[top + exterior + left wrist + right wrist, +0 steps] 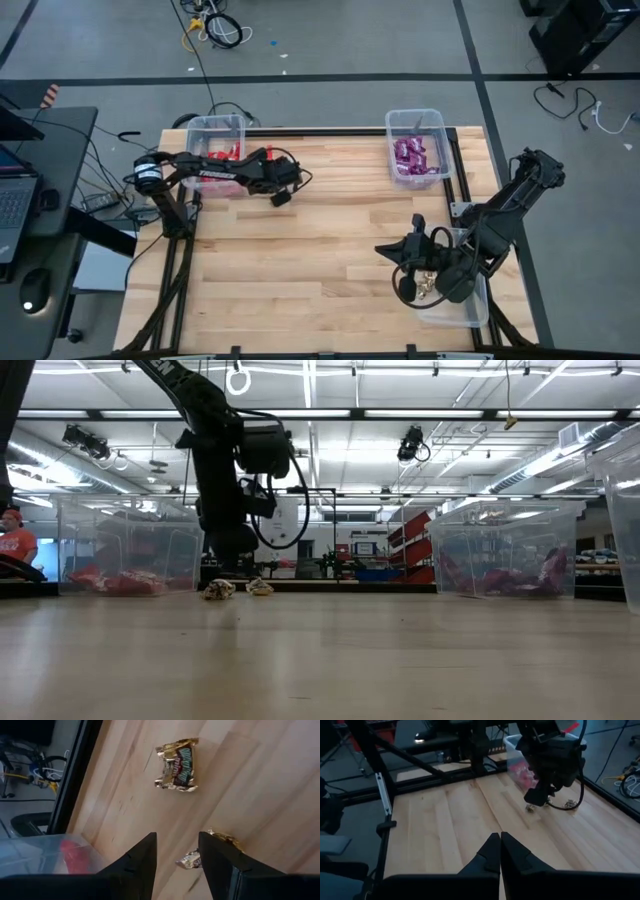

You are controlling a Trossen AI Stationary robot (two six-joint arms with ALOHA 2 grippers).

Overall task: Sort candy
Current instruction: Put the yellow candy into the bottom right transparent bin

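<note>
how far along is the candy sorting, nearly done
Nearly. Done: red packets sit in the bin by the left arm, purple packets in the far right bin, gold pieces in the near right bin. In hand: the left claw, open, hovers over two gold candies on the table. Left: those two. The right claw waits shut.

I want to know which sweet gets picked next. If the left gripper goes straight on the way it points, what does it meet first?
Most likely the gold candy that lies partly hidden under the open left gripper, by one finger. The second gold candy lies farther ahead on the table. Depth is hard to judge.
</note>
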